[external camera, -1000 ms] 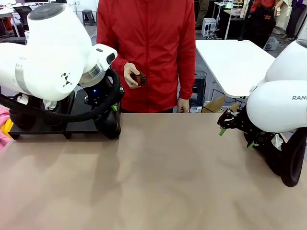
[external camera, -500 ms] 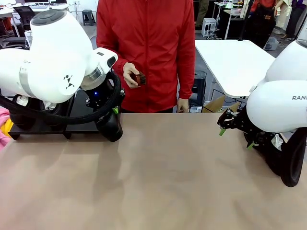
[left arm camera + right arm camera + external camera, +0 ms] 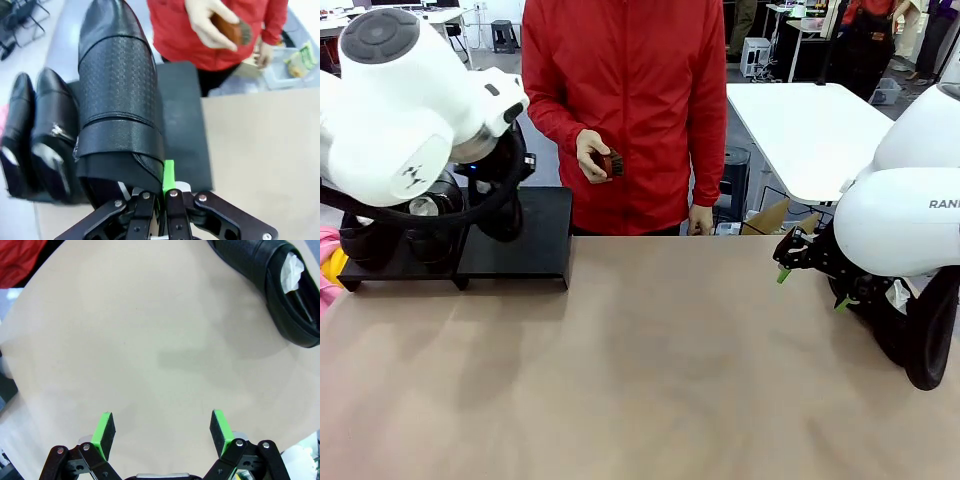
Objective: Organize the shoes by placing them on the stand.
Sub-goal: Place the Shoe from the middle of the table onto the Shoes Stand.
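Black leather shoe (image 3: 120, 100), pinched at its heel rim by the left gripper (image 3: 161, 192), hangs apparently over the stand (image 3: 520, 245) at far left beside two placed shoes (image 3: 42, 135); lowering it level onto the bare section suits, the right gripper (image 3: 162, 432) gaping idle.

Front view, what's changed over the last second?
The left arm swung the shoe, already in the air in its shut left pincer, up and left, over the stand. The right pincer stayed open and still. The person's hand kept holding the brush.
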Robot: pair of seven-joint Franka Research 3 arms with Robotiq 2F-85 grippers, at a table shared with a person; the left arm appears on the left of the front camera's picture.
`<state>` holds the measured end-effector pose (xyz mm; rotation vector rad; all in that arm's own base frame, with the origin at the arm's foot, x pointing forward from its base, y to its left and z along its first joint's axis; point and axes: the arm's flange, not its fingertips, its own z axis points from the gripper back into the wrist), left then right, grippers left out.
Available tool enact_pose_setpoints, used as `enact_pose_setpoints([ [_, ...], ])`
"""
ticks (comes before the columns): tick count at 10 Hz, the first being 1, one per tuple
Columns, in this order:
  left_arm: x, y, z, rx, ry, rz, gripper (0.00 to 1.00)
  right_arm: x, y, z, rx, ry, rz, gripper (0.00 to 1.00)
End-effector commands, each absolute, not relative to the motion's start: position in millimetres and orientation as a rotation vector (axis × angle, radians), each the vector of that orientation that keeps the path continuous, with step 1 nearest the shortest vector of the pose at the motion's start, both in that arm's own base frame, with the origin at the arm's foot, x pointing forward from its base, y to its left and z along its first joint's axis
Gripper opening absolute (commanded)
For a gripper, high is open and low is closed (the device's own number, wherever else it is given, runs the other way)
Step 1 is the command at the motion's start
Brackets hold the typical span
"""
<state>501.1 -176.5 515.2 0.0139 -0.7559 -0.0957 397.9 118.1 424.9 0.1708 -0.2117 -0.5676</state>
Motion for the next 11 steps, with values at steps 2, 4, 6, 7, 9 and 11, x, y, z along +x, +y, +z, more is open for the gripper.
enact_pose_setpoints([
  [2,524,-182,484,0.146,-0.783,-0.132,0.00,399,119,425,0.186,-0.222,-0.554,1.00],
  [4,531,-184,462,0.173,-0.741,-0.224,0.00,399,119,425,0.186,-0.222,-0.554,1.00],
  [6,538,-186,447,0.218,-0.733,-0.239,0.00,399,119,425,0.186,-0.222,-0.554,1.00],
  [7,544,-185,440,0.240,-0.721,-0.229,0.00,399,119,425,0.186,-0.222,-0.554,1.00],
  [9,548,-185,430,0.265,-0.697,-0.230,0.00,399,119,425,0.186,-0.222,-0.554,1.00],
  [11,550,-185,425,0.278,-0.673,-0.223,0.00,399,119,425,0.186,-0.222,-0.554,1.00],
])
